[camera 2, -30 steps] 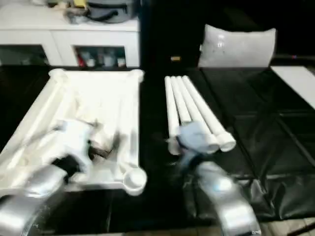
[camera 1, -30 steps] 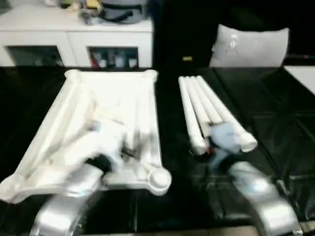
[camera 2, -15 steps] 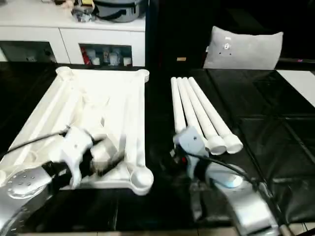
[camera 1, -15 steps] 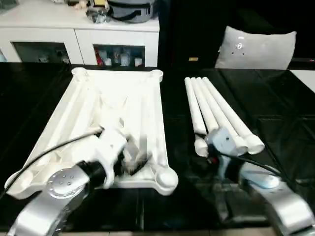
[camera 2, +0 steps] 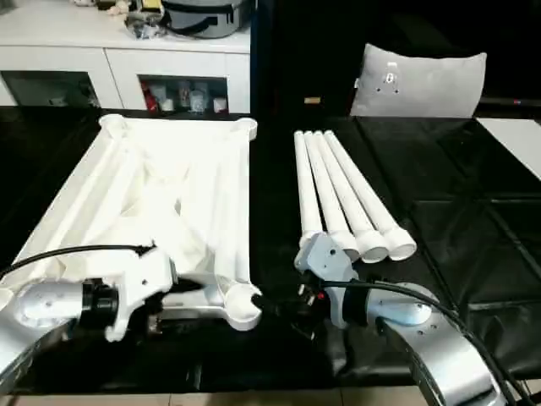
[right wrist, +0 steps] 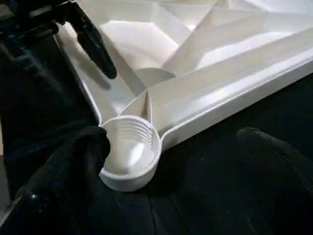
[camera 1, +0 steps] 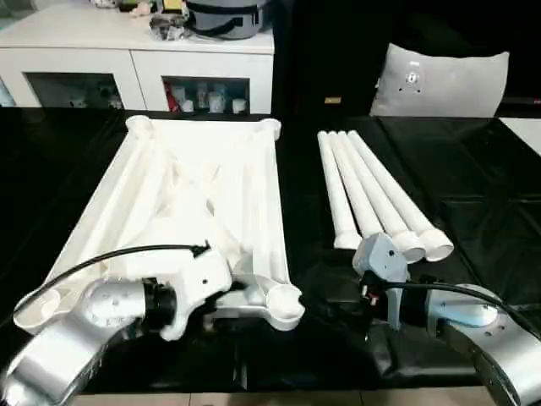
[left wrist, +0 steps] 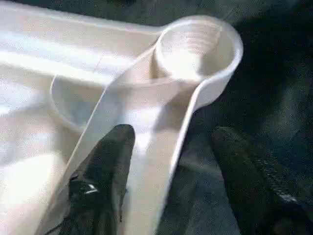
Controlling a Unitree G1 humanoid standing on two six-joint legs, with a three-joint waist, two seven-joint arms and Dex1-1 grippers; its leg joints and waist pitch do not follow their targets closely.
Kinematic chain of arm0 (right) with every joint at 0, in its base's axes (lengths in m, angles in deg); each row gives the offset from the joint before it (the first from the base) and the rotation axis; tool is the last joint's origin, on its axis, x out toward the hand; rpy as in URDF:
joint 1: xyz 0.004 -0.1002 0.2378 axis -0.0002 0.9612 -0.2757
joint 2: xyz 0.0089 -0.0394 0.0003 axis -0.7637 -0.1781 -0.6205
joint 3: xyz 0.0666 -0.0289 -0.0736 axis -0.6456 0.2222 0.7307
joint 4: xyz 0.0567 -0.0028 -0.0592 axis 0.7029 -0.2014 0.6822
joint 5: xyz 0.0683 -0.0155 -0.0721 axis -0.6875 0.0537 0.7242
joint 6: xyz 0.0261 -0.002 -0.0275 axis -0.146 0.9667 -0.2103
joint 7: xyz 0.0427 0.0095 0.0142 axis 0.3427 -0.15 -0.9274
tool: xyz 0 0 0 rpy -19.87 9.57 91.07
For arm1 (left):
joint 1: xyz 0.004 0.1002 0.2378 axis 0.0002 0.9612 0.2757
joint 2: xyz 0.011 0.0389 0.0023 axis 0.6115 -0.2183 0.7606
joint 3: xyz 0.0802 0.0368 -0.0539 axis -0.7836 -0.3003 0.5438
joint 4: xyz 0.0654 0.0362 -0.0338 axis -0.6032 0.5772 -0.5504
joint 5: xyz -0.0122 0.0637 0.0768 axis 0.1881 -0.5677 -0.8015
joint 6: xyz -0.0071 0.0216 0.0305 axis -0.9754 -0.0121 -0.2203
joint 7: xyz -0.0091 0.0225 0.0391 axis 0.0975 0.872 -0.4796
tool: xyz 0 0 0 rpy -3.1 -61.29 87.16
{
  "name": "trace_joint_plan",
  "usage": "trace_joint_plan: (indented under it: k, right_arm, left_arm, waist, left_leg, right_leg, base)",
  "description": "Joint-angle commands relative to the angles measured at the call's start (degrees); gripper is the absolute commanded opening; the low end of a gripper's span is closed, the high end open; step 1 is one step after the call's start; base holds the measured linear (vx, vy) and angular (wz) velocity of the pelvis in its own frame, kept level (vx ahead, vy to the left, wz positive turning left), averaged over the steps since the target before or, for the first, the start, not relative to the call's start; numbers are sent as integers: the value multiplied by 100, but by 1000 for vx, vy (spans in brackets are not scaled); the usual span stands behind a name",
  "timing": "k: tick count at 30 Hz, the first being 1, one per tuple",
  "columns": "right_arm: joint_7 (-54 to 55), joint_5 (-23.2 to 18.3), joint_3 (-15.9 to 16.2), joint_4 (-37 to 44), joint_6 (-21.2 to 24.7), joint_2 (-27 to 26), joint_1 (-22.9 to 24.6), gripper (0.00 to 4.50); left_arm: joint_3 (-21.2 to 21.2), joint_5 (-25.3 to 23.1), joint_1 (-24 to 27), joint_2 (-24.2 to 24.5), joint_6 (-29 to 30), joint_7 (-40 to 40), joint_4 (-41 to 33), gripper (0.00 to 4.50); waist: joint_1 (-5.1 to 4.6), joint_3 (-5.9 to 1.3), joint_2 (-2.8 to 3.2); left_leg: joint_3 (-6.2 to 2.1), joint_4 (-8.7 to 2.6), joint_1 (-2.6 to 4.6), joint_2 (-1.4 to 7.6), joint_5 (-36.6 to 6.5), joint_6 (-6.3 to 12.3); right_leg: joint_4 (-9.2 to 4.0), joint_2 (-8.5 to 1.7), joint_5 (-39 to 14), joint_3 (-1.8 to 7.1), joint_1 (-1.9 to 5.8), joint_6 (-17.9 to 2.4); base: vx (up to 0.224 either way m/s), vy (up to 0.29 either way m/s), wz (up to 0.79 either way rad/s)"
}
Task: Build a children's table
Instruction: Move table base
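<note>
Saw the white tabletop (camera 1: 203, 186) lying upside down on the black table (camera 1: 473, 186), on the robot's left side. Had its ribs facing up, w/ long ridges running back and slanted ones crossing in the middle. Had a round socket at each corner. Looked into the near right socket (left wrist: 195, 46) and found thread rings inside, prob. for screwing a leg in. Made sense to keep it belly-up: left the sockets facing up, easy to reach.

Saw the four legs (camera 1: 372, 199) lying side by side just to the right, touching each other but apart from the tabletop. Long white tubes, thicker open ends toward the robot. Prob. put there so the right arm could grab one fast.

Found the left gripper (left wrist: 173, 142) low at the near edge, next to that socket. Fingers spread, not pinching: one finger (left wrist: 105, 166) over the white plastic inside the rim, the other (left wrist: 244, 171) outside over the dark table. Straddled the rim, prob. to hold the top steady.

Found the right gripper (right wrist: 176, 139) wide open too, holding nothing, aimed at the same socket from the other side, w/ one finger (right wrist: 63, 181) close by it.

No leg fitted yet, so the job had barely begun.
</note>
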Motion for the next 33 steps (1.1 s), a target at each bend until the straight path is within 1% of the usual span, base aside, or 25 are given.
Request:
trace_joint_plan:
  k: [1,2,4,5,6,7,8,9,10,11,12,14,15,16,18,21,23,24,25,27,28,30,31,32,33]
  right_arm:
    - [-81,-199,-13,102,260,85,-5,450]
    - [-81,-199,-13,102,260,85,-5,450]
    - [-114,-270,-21,166,373,117,22,450]
    - [-49,-208,-20,188,323,94,35,450]
    - [54,-87,-20,208,227,57,52,450]
    - [255,-8,-42,205,409,-13,19,450]
    - [347,-11,-27,245,686,4,-9,450]
    - [301,-41,8,276,735,38,-24,450]
    - [256,-109,30,314,832,68,-28,450]
    - [196,-150,57,349,823,100,-20,450]
    - [143,-46,123,369,654,174,-10,450]
    - [68,-21,156,340,521,208,-17,450]
    - [40,-65,133,323,482,188,-14,450]
    - [6,-95,118,315,424,173,-8,450]
    - [-19,-96,111,344,368,167,-13,450]
    - [141,95,83,366,108,116,19,450]
    - [112,73,106,378,66,155,52,450]
    - [67,41,117,384,70,181,61,450]
    - [-4,-33,107,400,120,203,67,450]
    - [-82,-119,80,412,179,220,73,450]
    - [-83,-122,76,409,180,220,72,450]
    - [-11,-104,24,310,135,167,40,450]
    - [4,-96,18,294,125,158,35,450]
    - [109,-38,-26,194,61,89,-2,450]
    - [145,-16,-40,161,31,63,-15,450]
  left_arm:
    - [-72,-82,-165,5,-74,109,74,256]
    - [-72,-82,-165,5,-74,109,74,239]
    - [-120,-75,-206,17,-37,231,118,233]
    - [-151,-72,-228,23,-43,303,150,226]
    - [-174,-73,-238,27,-50,368,170,215]
    - [-208,-74,-261,25,-53,430,200,203]
    - [-239,-74,-272,23,-54,461,216,187]
    - [-255,-60,-279,6,-39,475,235,180]
    - [-274,-62,-277,-5,-37,477,252,180]
    - [-301,-109,-282,-16,-90,469,292,172]
    - [-313,-166,-285,-65,-123,405,360,163]
    - [-329,-231,-293,-92,-209,386,414,149]
    - [-333,-270,-307,-113,-252,380,447,137]
    - [-325,-279,-324,-146,-246,372,477,129]
    - [-339,-308,-364,-182,-291,403,545,120]
    - [-396,-376,-405,-188,-344,412,638,98]
    - [-407,-437,-431,-221,-406,395,720,86]
    - [-405,-478,-449,-246,-438,368,772,72]
    - [-410,-528,-465,-270,-473,339,833,72]
    - [-374,-588,-484,-359,-503,227,986,51]
    - [-362,-591,-485,-378,-503,204,1013,43]
    - [-323,-684,-507,-473,-559,55,1259,32]
    - [-321,-694,-509,-479,-563,44,1278,25]
    - [-281,-732,-543,-565,-617,-78,1414,25]
    - [-257,-744,-560,-613,-651,-137,1474,19]
  waist:
    - [28,-224,71]
    - [23,-214,53]
    - [28,-210,45]
    - [35,-210,84]
    - [37,-206,105]
    - [31,-205,83]
    - [29,-189,102]
    - [32,-191,99]
    - [39,-194,99]
    - [34,-193,104]
    - [39,-195,118]
    - [38,-198,113]
    - [36,-199,123]
    - [36,-201,114]
    - [34,-202,123]
    - [29,-196,128]
    - [25,-198,133]
    - [24,-195,129]
    - [21,-196,129]
    - [25,-198,126]
    - [23,-185,122]
    - [21,-187,117]
    - [20,-186,116]
    - [2,-192,104]
    - [-23,-194,103]
  left_leg:
    - [-118,-498,93,369,-996,61]
    - [-110,-502,73,368,-978,77]
    - [-99,-502,68,368,-983,92]
    - [-99,-503,76,370,-994,89]
    - [-96,-506,76,373,-1024,71]
    - [-91,-513,81,375,-1070,39]
    - [-86,-527,95,364,-1108,8]
    - [-87,-526,92,367,-1169,-8]
    - [-83,-522,97,372,-1174,-8]
    - [-80,-515,90,370,-1134,13]
    - [-82,-513,81,377,-1103,16]
    - [-70,-503,69,376,-1000,56]
    - [-70,-505,73,384,-1005,62]
    - [-69,-503,69,386,-989,66]
    - [-72,-508,73,391,-995,77]
    - [-69,-514,82,392,-1071,57]
    - [-72,-516,81,393,-1068,44]
    - [-70,-515,82,390,-1090,54]
    - [-71,-517,82,394,-1092,59]
    - [-71,-516,79,397,-1093,77]
    - [-68,-521,84,396,-1142,82]
    - [-68,-519,84,397,-1188,62]
    - [-67,-519,79,394,-1173,63]
    - [-72,-523,55,390,-1109,57]
    - [-74,-518,52,380,-1083,64]
  right_leg:
    - [-479,-555,1,309,81,-1091]
    - [-478,-556,40,306,93,-1141]
    - [-488,-568,-24,307,97,-1153]
    - [-491,-573,-90,308,92,-1153]
    - [-498,-572,-128,313,83,-1150]
    - [-499,-570,-207,311,81,-1152]
    - [-514,-553,-312,312,65,-1158]
    - [-511,-565,-425,315,80,-1167]
    - [-516,-575,-449,320,76,-1169]
    - [-514,-569,-422,321,81,-1168]
    - [-513,-579,-400,321,87,-1162]
    - [-517,-583,-291,323,89,-1148]
    - [-520,-584,-287,323,85,-1144]
    - [-510,-587,-244,321,93,-1159]
    - [-509,-580,-209,315,88,-1180]
    - [-516,-578,-284,317,76,-1173]
    - [-512,-579,-264,318,81,-1172]
    - [-515,-578,-272,319,81,-1177]
    - [-515,-578,-268,320,83,-1178]
    - [-519,-586,-255,323,89,-1185]
    - [-528,-584,-342,322,79,-1190]
    - [-536,-591,-480,322,79,-1188]
    - [-541,-591,-490,325,78,-1181]
    - [-531,-595,-448,324,99,-1169]
    - [-527,-590,-413,320,99,-1170]
  base:
    - [0,0,0]
    - [0,0,0]
    - [0,0,0]
    - [0,0,0]
    - [0,0,0]
    - [0,0,0]
    - [0,0,0]
    - [0,0,0]
    - [0,0,0]
    - [0,0,0]
    - [0,0,0]
    - [0,0,0]
    - [0,0,0]
    - [0,0,0]
    - [0,0,0]
    - [0,0,0]
    - [0,0,0]
    - [0,0,0]
    - [0,0,0]
    - [0,0,0]
    - [0,0,0]
    - [0,0,0]
    - [0,0,0]
    - [0,0,0]
    - [0,0,0]
